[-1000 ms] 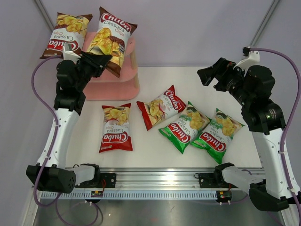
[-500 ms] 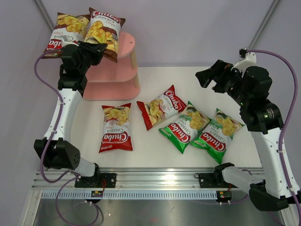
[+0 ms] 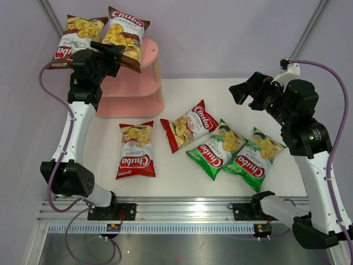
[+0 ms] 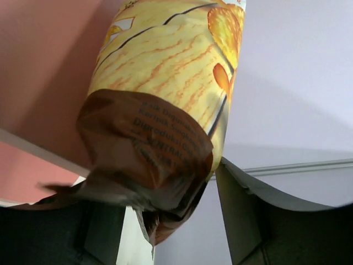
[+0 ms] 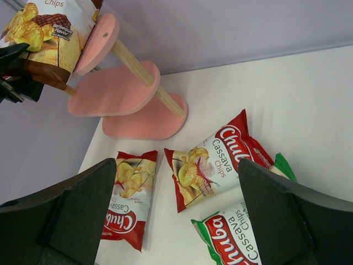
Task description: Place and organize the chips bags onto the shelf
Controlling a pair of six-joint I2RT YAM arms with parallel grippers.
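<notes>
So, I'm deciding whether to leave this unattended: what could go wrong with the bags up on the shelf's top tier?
1. The right-hand brown bag leans on the shelf's top tier, its lower seam hanging past the edge between the left end effector's parted jaws; it may slide off once the arm retreats.
2. The other brown bag right beside it also seems to overhang the board; a snag on retreat could pull both down.

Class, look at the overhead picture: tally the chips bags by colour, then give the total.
Brown bags: 2
Red-white bags: 2
Green bags: 2
Total: 6
</notes>
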